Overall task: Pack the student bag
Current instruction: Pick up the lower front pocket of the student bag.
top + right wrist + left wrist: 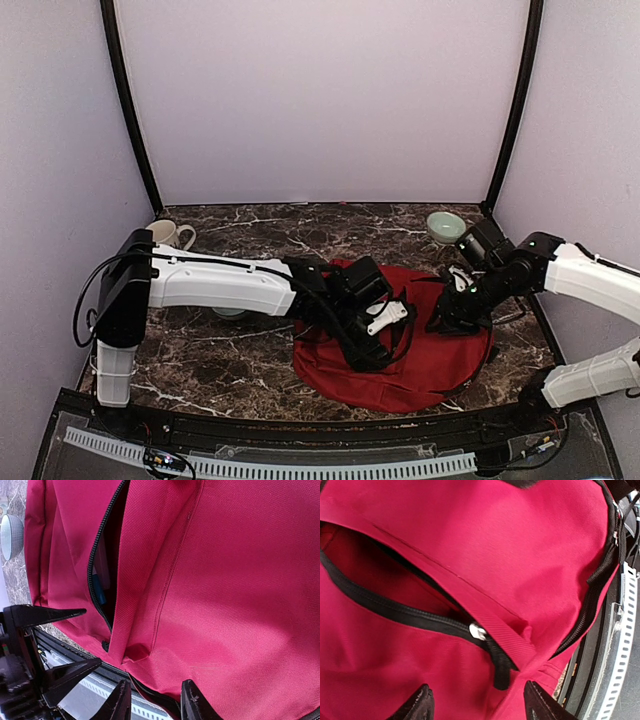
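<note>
From above, we see the student bag (430, 370) lying flat on the marble table (220, 370), right of centre and near the front edge, with a mug (170, 233) and a pale green bowl (446, 226) well apart from it at the back. The left gripper (370, 345) reaches in over the middle of the bag and the right gripper (448, 318) sits at its right-hand edge. We judge that one arm will steady the soft fabric so the other can work at the pocket. In the left wrist view the jaws stand wide apart just above the red cloth with nothing between them. They are lined up below the silver zipper pull (478, 631), which sits at the end of an open front-pocket zip, so we take the placing as a set-up for that pull. In the right wrist view the jaws are narrow and straddle a fold of the bag's hem by its dark zipper. They have yet to pinch it, which would keep the pocket mouth gaping. Something blue and white (100, 592) shows inside that opening, too hidden to name. We can read no brand, label or writing on the bag or anything else.
</note>
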`<state>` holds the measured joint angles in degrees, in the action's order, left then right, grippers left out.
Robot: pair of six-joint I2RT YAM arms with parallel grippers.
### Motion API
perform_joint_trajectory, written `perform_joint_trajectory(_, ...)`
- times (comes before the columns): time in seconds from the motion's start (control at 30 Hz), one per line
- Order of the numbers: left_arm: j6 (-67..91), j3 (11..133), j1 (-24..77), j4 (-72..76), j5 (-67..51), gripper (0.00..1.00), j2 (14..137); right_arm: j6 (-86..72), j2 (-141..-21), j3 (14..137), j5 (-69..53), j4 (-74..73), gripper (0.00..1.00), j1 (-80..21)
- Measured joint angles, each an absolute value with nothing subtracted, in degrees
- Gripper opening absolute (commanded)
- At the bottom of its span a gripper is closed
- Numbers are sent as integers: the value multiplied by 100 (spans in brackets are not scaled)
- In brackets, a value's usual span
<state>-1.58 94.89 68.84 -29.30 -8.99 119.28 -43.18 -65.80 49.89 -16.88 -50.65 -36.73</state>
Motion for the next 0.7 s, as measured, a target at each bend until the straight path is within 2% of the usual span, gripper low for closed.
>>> perform_joint_trajectory(0.27,-58,9389,6963,-2742,-775,51,11985,-4235,-6602,5002,-1686,-5151,36,-3673)
perform_joint_trajectory(0.6,-117,9559,6965,-2639,-353,43,12186,-4158,-6604,5129,-1664,-5369,36,-3673)
perform_joint_trajectory(0.7,-108,9564,6965,-2624,-333,44,12223,-4110,-6611,5168,-1662,-5411,36,-3673)
